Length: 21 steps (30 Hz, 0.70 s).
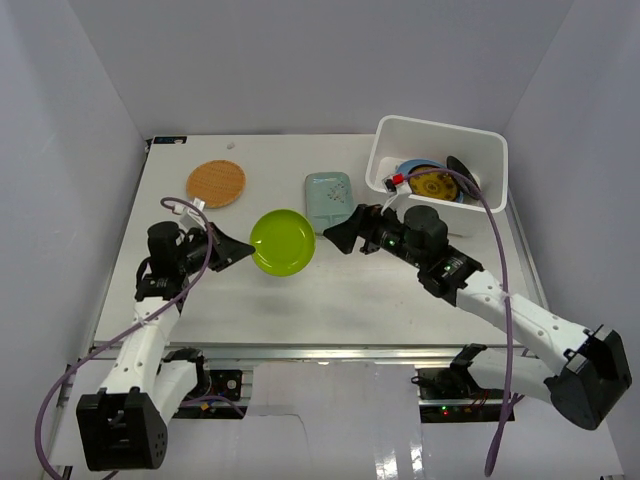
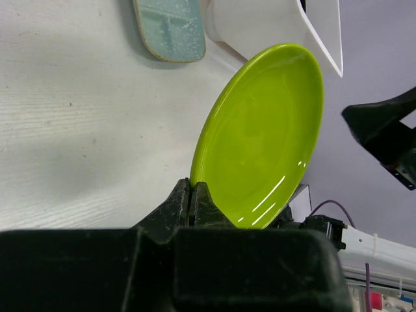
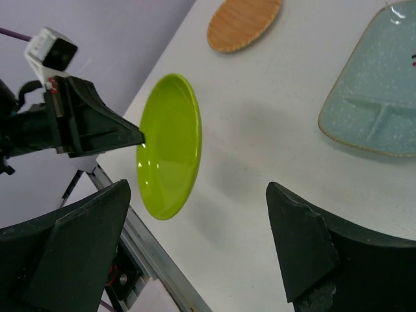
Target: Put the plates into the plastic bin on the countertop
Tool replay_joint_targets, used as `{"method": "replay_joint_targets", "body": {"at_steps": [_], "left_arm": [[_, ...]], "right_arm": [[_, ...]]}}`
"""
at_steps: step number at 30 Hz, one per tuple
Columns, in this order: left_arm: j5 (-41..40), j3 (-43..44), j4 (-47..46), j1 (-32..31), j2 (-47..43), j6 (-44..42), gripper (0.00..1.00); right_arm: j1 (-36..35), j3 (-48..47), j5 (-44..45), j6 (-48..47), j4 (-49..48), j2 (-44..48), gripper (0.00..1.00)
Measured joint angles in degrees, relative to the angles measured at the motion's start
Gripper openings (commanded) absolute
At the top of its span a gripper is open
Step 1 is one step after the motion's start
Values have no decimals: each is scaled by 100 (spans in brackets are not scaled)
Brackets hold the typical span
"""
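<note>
My left gripper (image 1: 245,252) (image 2: 193,188) is shut on the rim of the lime green plate (image 1: 283,242) (image 2: 260,130) and holds it tilted above the countertop (image 1: 350,295). My right gripper (image 1: 343,234) (image 3: 198,188) is open and empty, just right of that plate (image 3: 170,153). The orange-brown plate (image 1: 217,183) (image 3: 244,23) and the pale teal rectangular plate (image 1: 328,197) (image 2: 170,29) (image 3: 377,104) lie on the countertop. The white plastic bin (image 1: 440,132) (image 2: 260,29) at the back right holds a blue plate (image 1: 412,166), a tan plate (image 1: 435,186) and a black plate (image 1: 462,172).
White walls enclose the table on the left, back and right. A metal rail (image 1: 330,352) runs along the front edge, also seen in the right wrist view (image 3: 156,260). A purple cable (image 1: 500,260) arcs over the right arm near the bin.
</note>
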<state>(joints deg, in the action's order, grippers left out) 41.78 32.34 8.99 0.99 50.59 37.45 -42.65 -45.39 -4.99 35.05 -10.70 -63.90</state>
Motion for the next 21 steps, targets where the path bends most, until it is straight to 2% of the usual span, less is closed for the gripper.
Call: {"method": "replay_joint_targets", "body": {"at_steps": [3,7,9,10,11,12,13,14,15,16,17,20,21], "left_arm": [[55,-2,-111,0,118,44,0],[153,-2,-400,-284,223,133,0],[219,-2,-509,-496,269,157,0],[238,-2,-546,-577,302,155,0],[258,0,-581,-658,345,155,0],[264,0,-610,-732,398,153,0],[267,4,-629,-804,455,153,0],[264,7,-651,-866,527,151,1],[258,7,-656,-909,588,151,10],[234,7,-645,-942,656,146,37],[236,9,-684,-949,699,116,49],[-155,149,-680,-986,874,162,77],[-310,245,-656,-986,992,173,79]], "right_arm": [[0,-192,35,-162,48,153,90],[-2,-487,-269,-249,4,-444,91],[-2,-479,-413,-225,26,-743,100],[-11,-472,-490,-205,24,-866,90],[-15,-466,-570,-216,22,-964,76],[-24,-466,-638,-212,24,-1040,43],[-31,-466,-688,-229,20,-1084,31],[-44,-463,-717,-179,20,-1097,22],[-52,-463,-710,-166,9,-1095,9],[-57,-461,-647,-140,-9,-1078,8],[-57,-459,-564,-151,4,-1064,8],[66,-439,-378,-177,68,-962,8],[173,-442,-369,-190,72,-907,8]]}}
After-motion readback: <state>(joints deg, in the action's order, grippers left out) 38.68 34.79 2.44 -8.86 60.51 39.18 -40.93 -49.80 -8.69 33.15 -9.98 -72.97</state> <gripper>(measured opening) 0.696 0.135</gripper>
